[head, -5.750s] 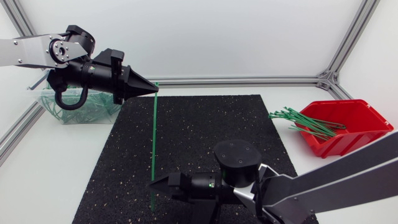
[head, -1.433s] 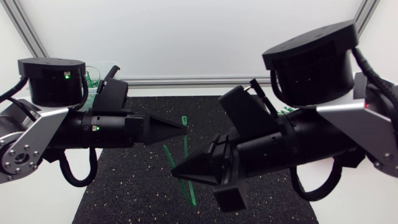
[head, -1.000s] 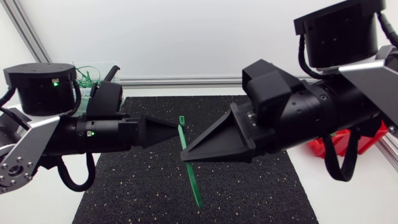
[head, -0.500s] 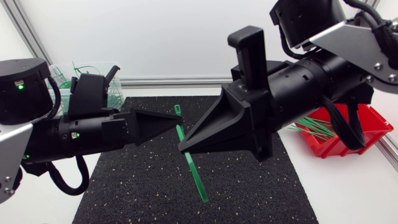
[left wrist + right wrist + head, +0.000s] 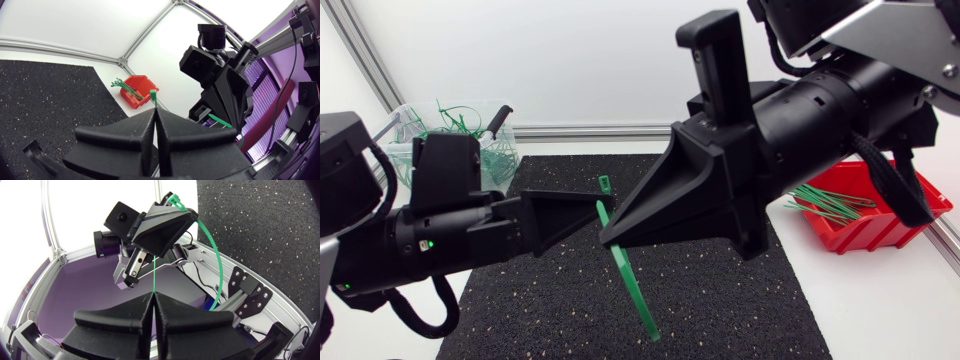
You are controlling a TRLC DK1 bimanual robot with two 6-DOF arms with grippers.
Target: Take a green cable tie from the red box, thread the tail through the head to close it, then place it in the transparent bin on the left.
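The green cable tie (image 5: 629,288) hangs slanted at mid-frame, head up, strap bent in a loop toward lower centre, tail tip back up near the head. The left gripper (image 5: 591,208) is clamped on it just under the head; the right gripper (image 5: 605,238) pinches the tail just behind its tip. Threading is in hand, I judge, and next the tail must go into the head's slot

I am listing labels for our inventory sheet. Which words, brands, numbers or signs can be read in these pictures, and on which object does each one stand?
No text can be read in any view.
Green cable tie: plain, no print.
Red box: no label shows.
Transparent bin: no label shows.
Left gripper and right gripper: plain matte black, nothing to read.
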